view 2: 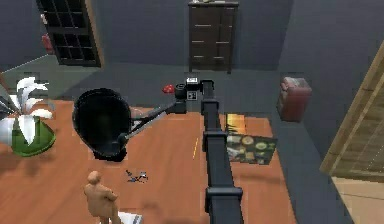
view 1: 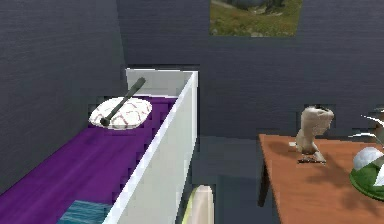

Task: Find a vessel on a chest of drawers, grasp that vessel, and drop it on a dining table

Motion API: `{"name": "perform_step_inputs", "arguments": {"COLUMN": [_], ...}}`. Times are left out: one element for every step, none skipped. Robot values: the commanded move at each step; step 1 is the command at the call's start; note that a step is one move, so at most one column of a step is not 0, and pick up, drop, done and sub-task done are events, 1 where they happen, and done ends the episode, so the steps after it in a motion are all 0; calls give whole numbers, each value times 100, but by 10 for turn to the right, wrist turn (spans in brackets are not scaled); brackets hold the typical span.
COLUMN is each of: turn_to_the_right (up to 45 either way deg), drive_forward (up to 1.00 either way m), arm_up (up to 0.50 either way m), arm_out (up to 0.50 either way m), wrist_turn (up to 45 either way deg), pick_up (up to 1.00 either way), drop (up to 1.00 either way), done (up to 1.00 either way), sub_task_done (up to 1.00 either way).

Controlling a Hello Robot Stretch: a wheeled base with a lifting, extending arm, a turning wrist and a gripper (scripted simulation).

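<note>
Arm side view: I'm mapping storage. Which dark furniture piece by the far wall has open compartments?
The shelf unit at the upper left: its front shows open square compartments. The cabinet near the middle has closed fronts.

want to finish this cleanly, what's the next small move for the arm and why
Probably lower a little and let the vessel go: it shows at the gripper's far end with the table behind it. I cannot tell whether it is held.
</note>
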Motion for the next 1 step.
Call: {"name": "perform_step_inputs", "arguments": {"turn_to_the_right": [0], "drive_forward": [0], "arm_up": [0], "arm_out": [0], "wrist_turn": [0], "pick_up": [0], "drop": [100], "done": [0], "sub_task_done": [0]}}
